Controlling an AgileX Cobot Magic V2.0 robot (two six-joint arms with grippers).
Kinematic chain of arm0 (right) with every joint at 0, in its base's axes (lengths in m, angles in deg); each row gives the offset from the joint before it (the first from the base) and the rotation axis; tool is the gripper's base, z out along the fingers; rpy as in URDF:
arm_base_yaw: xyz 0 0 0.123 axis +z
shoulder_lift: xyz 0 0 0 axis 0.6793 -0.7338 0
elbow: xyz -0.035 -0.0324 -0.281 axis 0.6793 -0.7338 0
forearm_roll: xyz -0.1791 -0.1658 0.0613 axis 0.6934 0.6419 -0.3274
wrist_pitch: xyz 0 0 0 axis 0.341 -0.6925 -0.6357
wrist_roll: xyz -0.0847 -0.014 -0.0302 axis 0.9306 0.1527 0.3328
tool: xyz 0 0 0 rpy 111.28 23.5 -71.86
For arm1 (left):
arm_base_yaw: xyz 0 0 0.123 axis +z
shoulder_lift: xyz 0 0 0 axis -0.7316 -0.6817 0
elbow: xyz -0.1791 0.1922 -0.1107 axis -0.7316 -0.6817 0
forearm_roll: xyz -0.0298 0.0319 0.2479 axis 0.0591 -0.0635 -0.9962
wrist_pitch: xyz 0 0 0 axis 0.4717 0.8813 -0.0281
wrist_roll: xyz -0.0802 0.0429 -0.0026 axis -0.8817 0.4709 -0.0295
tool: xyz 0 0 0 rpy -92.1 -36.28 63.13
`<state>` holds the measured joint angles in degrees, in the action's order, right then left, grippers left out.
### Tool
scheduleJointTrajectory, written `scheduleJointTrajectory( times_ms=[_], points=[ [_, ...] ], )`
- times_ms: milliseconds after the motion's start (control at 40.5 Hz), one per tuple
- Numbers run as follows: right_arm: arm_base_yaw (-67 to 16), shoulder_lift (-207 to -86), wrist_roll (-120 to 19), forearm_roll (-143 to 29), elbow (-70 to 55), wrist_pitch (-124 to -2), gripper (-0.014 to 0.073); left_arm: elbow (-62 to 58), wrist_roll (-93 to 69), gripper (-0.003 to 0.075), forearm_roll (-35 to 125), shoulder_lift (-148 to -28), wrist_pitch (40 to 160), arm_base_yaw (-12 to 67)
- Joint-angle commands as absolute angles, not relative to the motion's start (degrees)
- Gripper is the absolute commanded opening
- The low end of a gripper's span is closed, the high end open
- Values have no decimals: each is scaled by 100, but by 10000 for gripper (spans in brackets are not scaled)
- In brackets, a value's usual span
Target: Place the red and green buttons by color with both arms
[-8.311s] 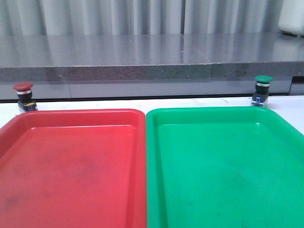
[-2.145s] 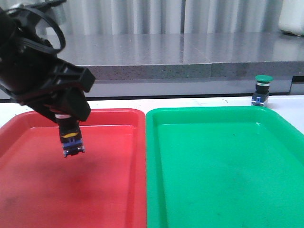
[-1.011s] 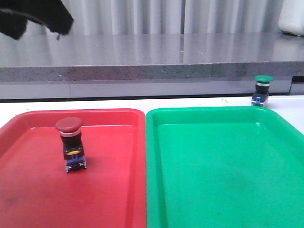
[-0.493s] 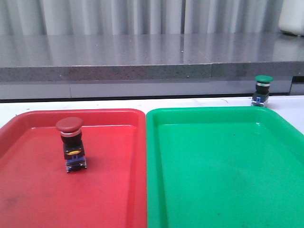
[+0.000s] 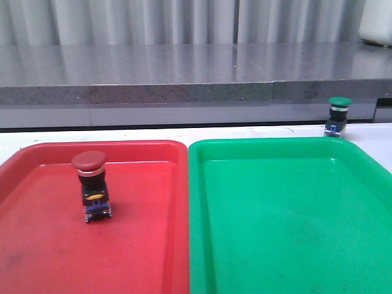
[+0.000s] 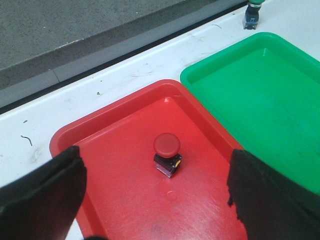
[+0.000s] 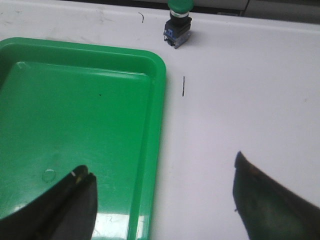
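The red button (image 5: 90, 184) stands upright in the red tray (image 5: 141, 245), left of its middle; it also shows in the left wrist view (image 6: 166, 152). My left gripper (image 6: 155, 192) is open and empty, high above the red tray and back from the button. The green button (image 5: 338, 116) stands on the white table behind the green tray's (image 5: 288, 220) far right corner; it also shows in the right wrist view (image 7: 179, 20). My right gripper (image 7: 162, 192) is open and empty, above the green tray's right rim (image 7: 150, 145). Neither arm shows in the front view.
The two trays lie side by side and fill the near table. A grey stone ledge (image 5: 196, 73) runs across behind the table. A white container (image 5: 376, 21) stands at the far right on it. A short dark mark (image 7: 183, 86) lies on the table.
The left arm carried the red button from the table's far left corner into the red tray, let go and withdrew out of the front view. Only my right gripper moved, slowly, in the last half second.
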<state>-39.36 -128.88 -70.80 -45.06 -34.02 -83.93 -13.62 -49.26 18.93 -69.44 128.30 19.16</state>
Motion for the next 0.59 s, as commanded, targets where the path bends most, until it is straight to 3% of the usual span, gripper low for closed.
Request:
scheduleJointTrajectory(
  times_ms=[0, 247, 567],
  points=[
    [-3977, -12938, -7033, -4473, -3207, -7823, 579, -1221, -4939, 564, 1893, -6956, 12454, 1863],
    [-3977, -13412, -7033, -4473, -2723, -7189, 579, -1221, -4939, 564, 1893, -6956, 12454, 1863],
    [-4038, -15732, -7033, -4490, -544, -7564, 579, -1221, -4939, 564, 1893, -6956, 12454, 1863]
  ],
)
